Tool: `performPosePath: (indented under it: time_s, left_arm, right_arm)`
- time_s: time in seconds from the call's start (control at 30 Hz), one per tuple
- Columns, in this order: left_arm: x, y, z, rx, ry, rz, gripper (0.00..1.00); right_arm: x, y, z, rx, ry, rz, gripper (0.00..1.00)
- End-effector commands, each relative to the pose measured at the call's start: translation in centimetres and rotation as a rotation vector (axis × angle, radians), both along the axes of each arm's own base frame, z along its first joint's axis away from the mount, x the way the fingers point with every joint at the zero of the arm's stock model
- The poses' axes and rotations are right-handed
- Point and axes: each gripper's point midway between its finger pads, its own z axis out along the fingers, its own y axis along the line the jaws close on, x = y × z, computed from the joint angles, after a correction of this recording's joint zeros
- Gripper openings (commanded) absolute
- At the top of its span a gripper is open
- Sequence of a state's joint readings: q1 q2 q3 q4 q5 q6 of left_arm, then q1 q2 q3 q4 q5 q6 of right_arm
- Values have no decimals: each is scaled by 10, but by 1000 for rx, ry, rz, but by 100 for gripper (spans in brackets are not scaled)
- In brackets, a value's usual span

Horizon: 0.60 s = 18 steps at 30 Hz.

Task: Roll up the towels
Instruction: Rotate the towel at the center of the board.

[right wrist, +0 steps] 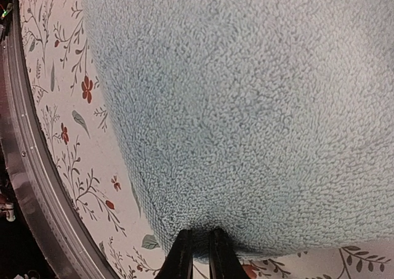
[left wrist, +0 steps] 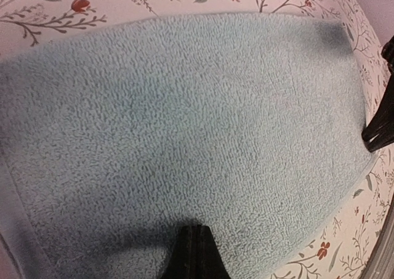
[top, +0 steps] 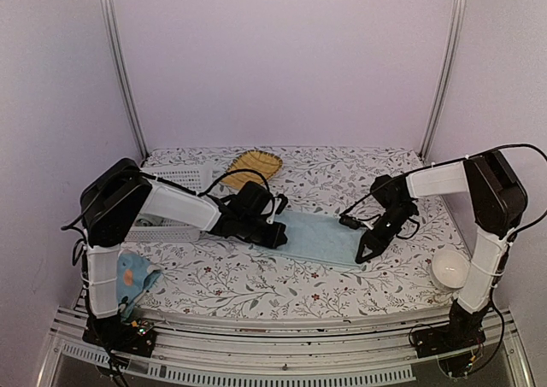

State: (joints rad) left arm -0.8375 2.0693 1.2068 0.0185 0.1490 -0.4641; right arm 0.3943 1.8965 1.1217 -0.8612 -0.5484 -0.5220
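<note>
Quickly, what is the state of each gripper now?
Left gripper: closed on the blue towel.
Right gripper: closed on the same towel's edge.

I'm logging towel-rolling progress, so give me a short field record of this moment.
plain towel: flat, unrolled, centre
printed towel: bunched at near-left corner, no gripper on it
left gripper: shut, tips at plain towel's left end
right gripper: shut on its right edge
other: yellow tray far side, white bowl near right

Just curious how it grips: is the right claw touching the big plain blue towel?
Touching: right wrist view shows the right claw pinching the plain towel's bunched edge.
</note>
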Motion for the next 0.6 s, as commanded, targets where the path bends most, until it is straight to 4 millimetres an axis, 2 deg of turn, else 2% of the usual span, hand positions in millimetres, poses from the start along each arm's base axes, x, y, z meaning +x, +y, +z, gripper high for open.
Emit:
performPosePath:
  time_s: [0.0,0.17,0.33,0.4,0.47,0.57]
  left_arm:
    - [6,21,-36,99,46,21,0]
    - [33,8,-37,86,30,0,0]
    - [54,-9,-34,74,12,-31,0]
    - [59,-14,-23,61,-8,-47,0]
    - [62,-17,-3,40,-38,-52,0]
    - [62,-12,40,-6,-112,-26,0]
  right_arm:
    - [-34,-2,-9,-28,55,72,14]
    - [-50,23,1,34,66,145,14]
    - [-70,79,28,202,182,216,15]
    - [-79,87,35,248,225,240,15]
    - [-71,93,48,287,189,254,16]
    - [-62,85,72,347,142,234,18]
